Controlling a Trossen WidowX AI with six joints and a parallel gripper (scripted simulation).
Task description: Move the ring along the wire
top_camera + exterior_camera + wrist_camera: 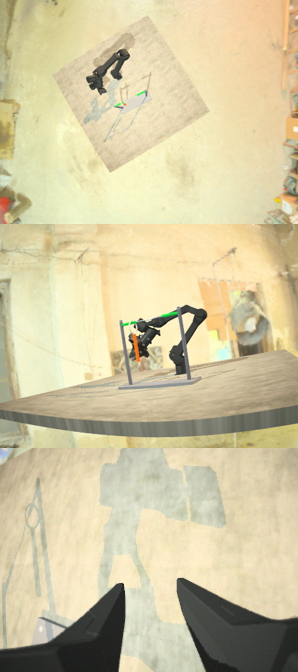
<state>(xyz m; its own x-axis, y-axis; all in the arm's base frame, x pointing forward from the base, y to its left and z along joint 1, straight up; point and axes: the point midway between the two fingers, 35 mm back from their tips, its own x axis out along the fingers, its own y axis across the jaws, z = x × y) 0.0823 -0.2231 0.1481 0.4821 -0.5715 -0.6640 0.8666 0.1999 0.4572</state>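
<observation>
The white ring [130, 330] hangs around the left green part [117, 105] [124, 324] of the wire, next to the left post [126, 355]. Its orange handle [124, 104] [136, 348] hangs down, slightly tilted. The other green part [141, 93] [169, 314] is by the right post [184, 347]; the thin grey wire [148, 319] joins them. My gripper [104, 92] [150, 586] is partly open with nothing between its fingers. It is on the robot-base side of the wire, apart from the handle in the top view, and appears behind the handle in the exterior view.
The posts stand on a flat grey base [135, 103] [160, 386] on the tabletop [160, 120] [228, 395]. My forearm passes behind the wire in the exterior view. The wrist view shows shadows of the arm, ring and posts, and a corner of the base.
</observation>
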